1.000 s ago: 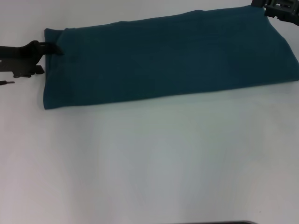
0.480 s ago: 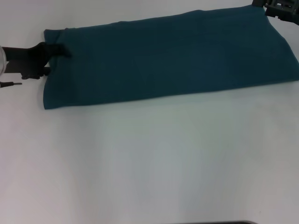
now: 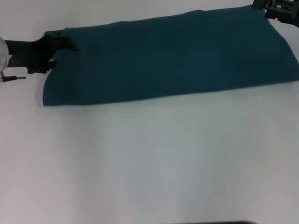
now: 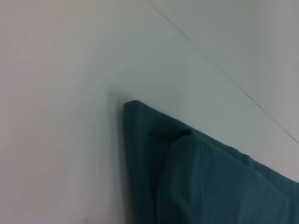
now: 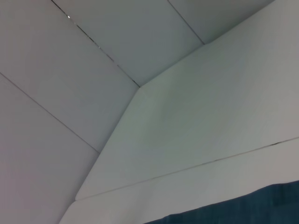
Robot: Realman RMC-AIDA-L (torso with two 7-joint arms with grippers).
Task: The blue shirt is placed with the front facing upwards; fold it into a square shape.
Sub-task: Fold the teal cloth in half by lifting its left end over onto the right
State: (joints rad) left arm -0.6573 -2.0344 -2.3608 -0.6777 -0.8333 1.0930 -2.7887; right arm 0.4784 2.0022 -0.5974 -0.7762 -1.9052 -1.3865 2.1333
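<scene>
The blue shirt lies as a long, plain teal band across the far part of the white table, with no lettering showing. My left gripper reaches in from the left and its dark tip lies over the shirt's far-left corner. The left wrist view shows that corner of the shirt with one layer stepped over another. My right gripper sits at the shirt's far-right corner and is only partly in view. A sliver of the shirt edges the right wrist view.
The white table spreads bare from the shirt's near edge to the front. A thin dark cable end pokes out beside the left arm. White wall panels stand behind the table.
My left gripper has moved right, from the shirt's left edge to over its far-left corner. The left edge below it now slants inward. The right gripper has not moved.
</scene>
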